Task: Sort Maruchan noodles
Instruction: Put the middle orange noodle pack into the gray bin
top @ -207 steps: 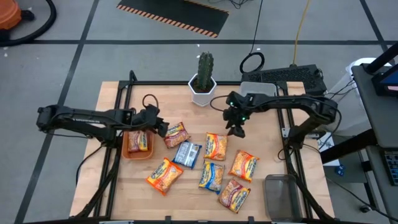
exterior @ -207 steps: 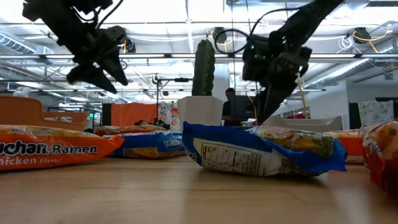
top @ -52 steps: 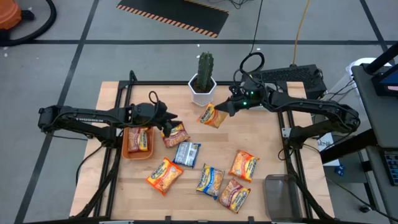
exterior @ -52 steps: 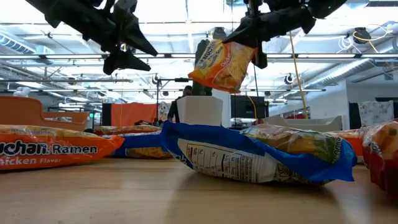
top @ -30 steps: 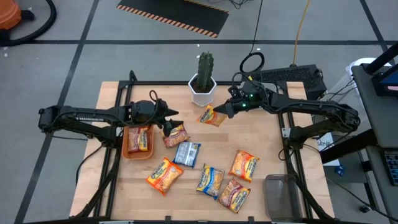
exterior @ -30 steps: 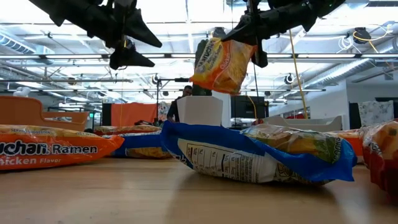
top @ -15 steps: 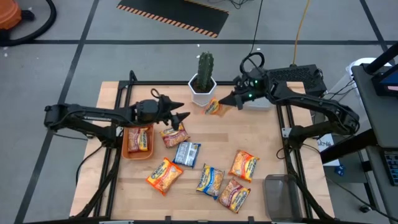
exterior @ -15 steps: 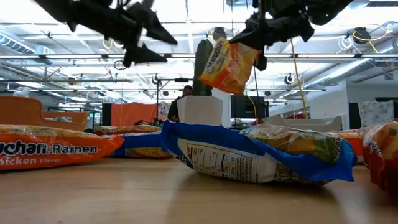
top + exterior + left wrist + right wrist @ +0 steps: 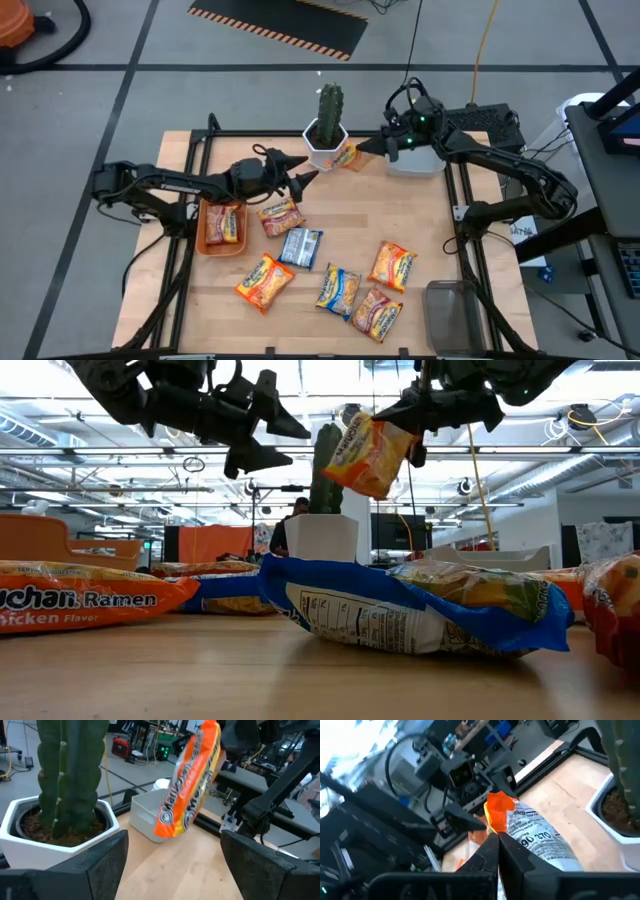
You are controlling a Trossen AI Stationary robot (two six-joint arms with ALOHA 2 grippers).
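My right gripper (image 9: 366, 150) is shut on an orange Maruchan noodles packet (image 9: 345, 156), held in the air just right of the cactus pot (image 9: 326, 146). The left wrist view shows the same packet (image 9: 192, 775) hanging ahead of my left gripper (image 9: 175, 865). That gripper (image 9: 300, 173) stands open and level left of the packet, pointing at it without touching. Several more packets lie flat on the table, among them an orange one (image 9: 281, 216) and a blue one (image 9: 301, 247). My right gripper pinches the packet's orange crimped end (image 9: 496, 815) between its two fingers, coming in roughly level from the table's right side. The packet (image 9: 372, 452) hangs tilted below the fingers, lifted clear of the table.
An orange bin (image 9: 207, 240) at the left holds a packet. A pale bin (image 9: 415, 162) stands at the far right, a dark grey bin (image 9: 452, 315) at the near right. The cactus (image 9: 329, 105) rises beside both grippers. Loose packets (image 9: 339, 287) cover the near middle.
My right gripper has carried the packet toward the table's far edge, to beside the cactus pot, still hanging clear. My left gripper has gone toward the right, nearer the packet, and stays open.
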